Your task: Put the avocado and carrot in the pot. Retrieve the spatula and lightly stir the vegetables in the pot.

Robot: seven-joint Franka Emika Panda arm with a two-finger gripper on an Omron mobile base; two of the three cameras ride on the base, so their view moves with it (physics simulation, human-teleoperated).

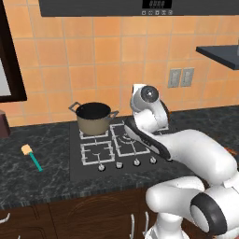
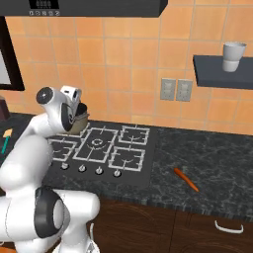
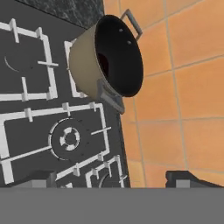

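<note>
The olive-bronze pot [image 1: 94, 119] stands on the stove's back left burner, and in the hand view the pot [image 3: 87, 65] shows its dark inside. A dim reddish patch lies inside it; I cannot tell what it is. My gripper [image 3: 113, 181] hovers open over the stove's middle, right of the pot, with its fingertips [image 3: 37, 178] wide apart and nothing between them. The orange carrot [image 2: 186, 179] lies on the dark counter right of the stove. The spatula [image 1: 31, 155], teal-handled with a tan head, lies on the counter left of the stove. The avocado is hidden.
The black five-burner stove [image 1: 119, 161] has knobs along its front. A dark wall shelf [image 2: 222, 71] at the right carries a white cup [image 2: 233, 57]. A range hood [image 1: 140, 7] hangs above. The tiled wall [image 1: 93, 56] stands close behind the pot.
</note>
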